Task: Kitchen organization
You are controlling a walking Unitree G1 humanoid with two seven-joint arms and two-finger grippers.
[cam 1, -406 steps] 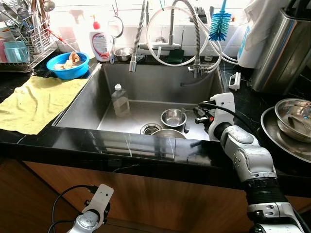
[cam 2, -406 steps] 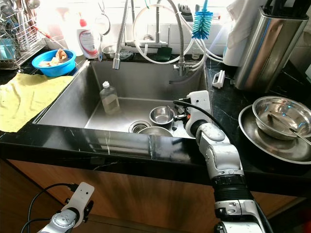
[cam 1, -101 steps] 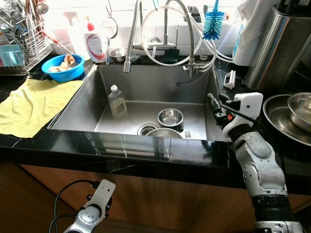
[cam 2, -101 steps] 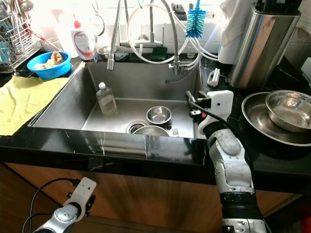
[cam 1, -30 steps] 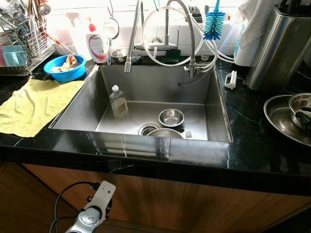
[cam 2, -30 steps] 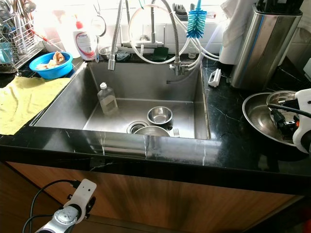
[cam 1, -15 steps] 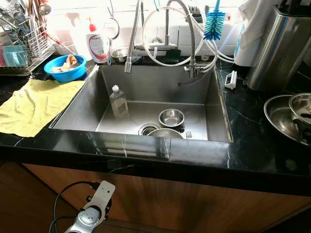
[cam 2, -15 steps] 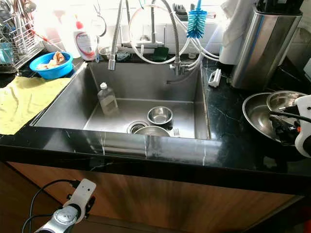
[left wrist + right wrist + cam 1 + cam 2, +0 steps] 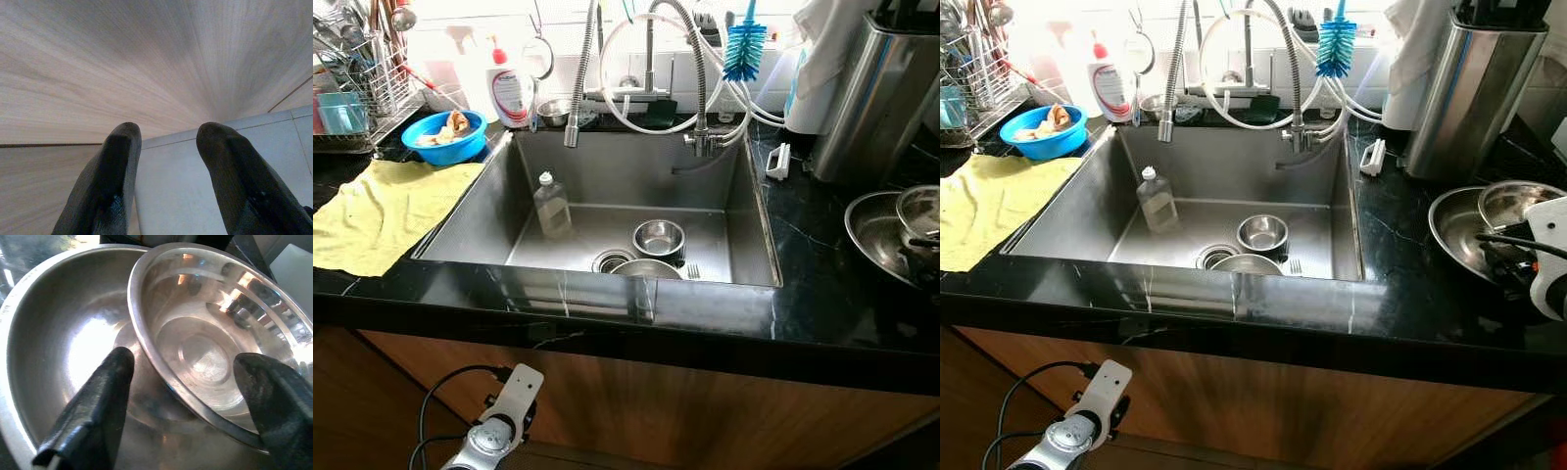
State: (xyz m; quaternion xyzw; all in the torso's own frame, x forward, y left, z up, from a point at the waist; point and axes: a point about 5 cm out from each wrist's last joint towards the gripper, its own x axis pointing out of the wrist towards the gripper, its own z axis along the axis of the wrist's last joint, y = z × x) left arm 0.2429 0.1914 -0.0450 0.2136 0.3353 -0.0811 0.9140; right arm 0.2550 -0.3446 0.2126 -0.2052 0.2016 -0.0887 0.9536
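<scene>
1. Right gripper (image 9: 181, 401) spread wide, empty, straddling near rim of small steel bowl (image 9: 215, 342).
2. Bowl nested in large basin (image 9: 58, 333), right edge of frame.
3. Left gripper (image 9: 166, 161) parted, idle, lower left.

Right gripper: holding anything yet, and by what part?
Nothing held. The right gripper is open, its fingers straddling the near rim of the small steel bowl that sits in the larger steel bowl. The left gripper hangs idle, open.
</scene>
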